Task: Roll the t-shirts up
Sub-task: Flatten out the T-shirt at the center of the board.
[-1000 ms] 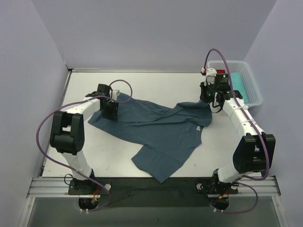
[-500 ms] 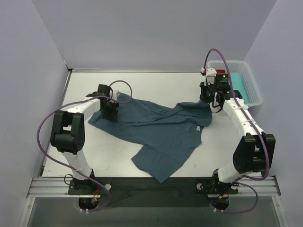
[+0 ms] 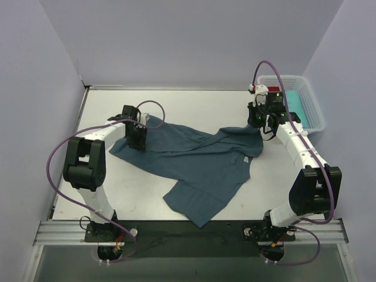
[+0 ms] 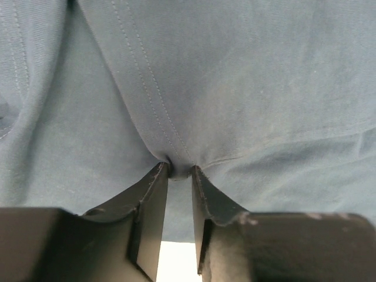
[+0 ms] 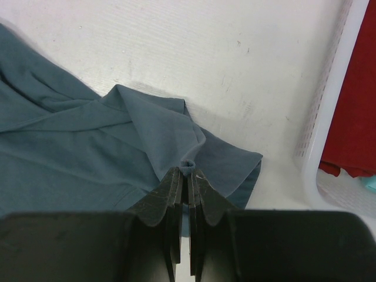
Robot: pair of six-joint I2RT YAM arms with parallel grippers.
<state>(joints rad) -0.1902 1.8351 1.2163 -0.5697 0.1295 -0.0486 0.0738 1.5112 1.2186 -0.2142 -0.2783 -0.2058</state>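
A slate-blue t-shirt (image 3: 200, 161) lies crumpled across the middle of the table, a small white tag (image 3: 245, 160) on it near its right side. My left gripper (image 3: 136, 136) is closing on a fold of the t-shirt at its far left end; in the left wrist view the cloth (image 4: 211, 88) fills the frame and a pinch of it sits between the fingertips (image 4: 179, 172). My right gripper (image 3: 258, 122) is shut on a pinch of the t-shirt's far right edge; the right wrist view shows the cloth (image 5: 88, 141) bunched at the tips (image 5: 188, 170).
A white plastic basket (image 3: 305, 106) stands at the back right, holding a teal cloth (image 3: 294, 101) and a red item (image 5: 352, 106). Its rim (image 5: 332, 111) is just right of my right gripper. Walls enclose the table on three sides.
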